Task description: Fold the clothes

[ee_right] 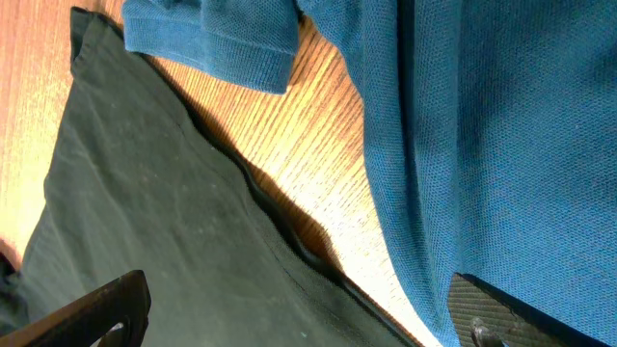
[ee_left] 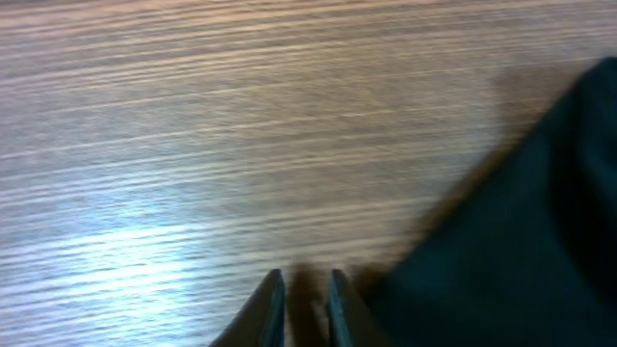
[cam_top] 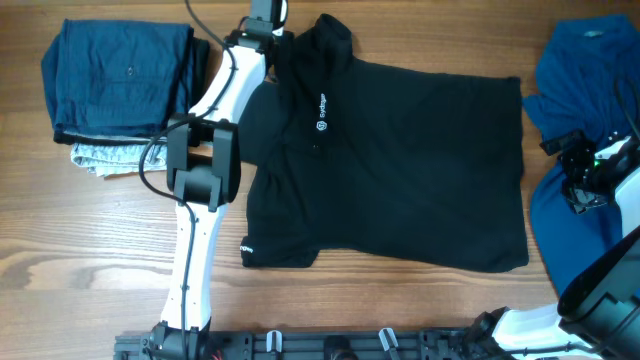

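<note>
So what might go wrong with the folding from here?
The left tool sits nearly closed over bare table beside the black shirt's collar, so it may pinch nothing. The right tool hovers where the blue shirt lies close to the black one; it could snag the wrong one.

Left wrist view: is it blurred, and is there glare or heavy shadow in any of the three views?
Left wrist: soft throughout, pale glare patch on the table. Right wrist: sharp knit on the blue shirt, warm overexposed wood, dark shadow along the black polo edge. Overhead: evenly lit, sharp.
</note>
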Available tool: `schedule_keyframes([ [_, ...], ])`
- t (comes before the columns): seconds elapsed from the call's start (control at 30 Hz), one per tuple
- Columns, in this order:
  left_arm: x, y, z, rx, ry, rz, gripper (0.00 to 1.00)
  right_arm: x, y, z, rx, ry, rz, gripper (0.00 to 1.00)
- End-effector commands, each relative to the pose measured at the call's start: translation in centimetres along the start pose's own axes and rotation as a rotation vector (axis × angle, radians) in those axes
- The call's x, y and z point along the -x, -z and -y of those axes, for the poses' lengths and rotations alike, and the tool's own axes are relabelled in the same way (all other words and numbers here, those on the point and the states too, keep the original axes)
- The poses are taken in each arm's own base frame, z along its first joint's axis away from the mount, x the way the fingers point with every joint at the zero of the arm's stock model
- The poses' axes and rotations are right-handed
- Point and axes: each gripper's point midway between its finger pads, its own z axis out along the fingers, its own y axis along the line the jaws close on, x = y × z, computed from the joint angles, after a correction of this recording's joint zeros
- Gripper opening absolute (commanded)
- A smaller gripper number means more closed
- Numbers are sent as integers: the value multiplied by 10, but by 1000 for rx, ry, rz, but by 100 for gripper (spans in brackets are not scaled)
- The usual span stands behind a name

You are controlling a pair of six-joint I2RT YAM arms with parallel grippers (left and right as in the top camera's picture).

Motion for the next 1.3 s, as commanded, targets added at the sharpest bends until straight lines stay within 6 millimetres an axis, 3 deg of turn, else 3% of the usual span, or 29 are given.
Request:
schedule_keyframes([
  [0.0, -5, -9, 1, 14, 27, 0, 22, 5, 4, -9, 25, 9, 14, 99],
  [0.03, 1, -4, 4, 10, 26, 17, 38, 4, 4, -9, 25, 8, 14, 99],
  [0.13, 37, 28, 26, -53, 16, 98, 49, 4, 4, -9, 25, 9, 14, 99],
  [0.2, 60, 57, 50, -135, 2, 150, 50, 5, 4, -9, 25, 9, 14, 99],
  [0.27, 70, 76, 72, -178, 3, 175, 49, 5, 4, -9, 25, 9, 14, 99],
  [0.43, 62, 89, 108, -295, 57, 121, 47, 5, 4, -9, 25, 9, 14, 100],
  [0.53, 88, 115, 110, -376, 152, 140, 47, 4, 4, -9, 25, 8, 14, 100],
  [0.6, 104, 121, 108, -401, 192, 191, 47, 5, 4, -9, 25, 9, 14, 100],
  [0.67, 107, 115, 112, -406, 192, 216, 47, 4, 4, -9, 25, 9, 14, 100],
  [0.77, 95, 94, 119, -380, 188, 203, 47, 5, 4, -9, 25, 9, 14, 99],
  [0.93, 72, 48, 123, -309, 193, 201, 46, 5, 4, -9, 25, 9, 14, 100],
  [1.07, 55, 15, 111, -229, 242, 198, 46, 5, 4, -9, 25, 9, 14, 99],
  [1.27, 39, -12, 115, -228, 240, 200, 46, 5, 4, -9, 25, 9, 14, 99],
])
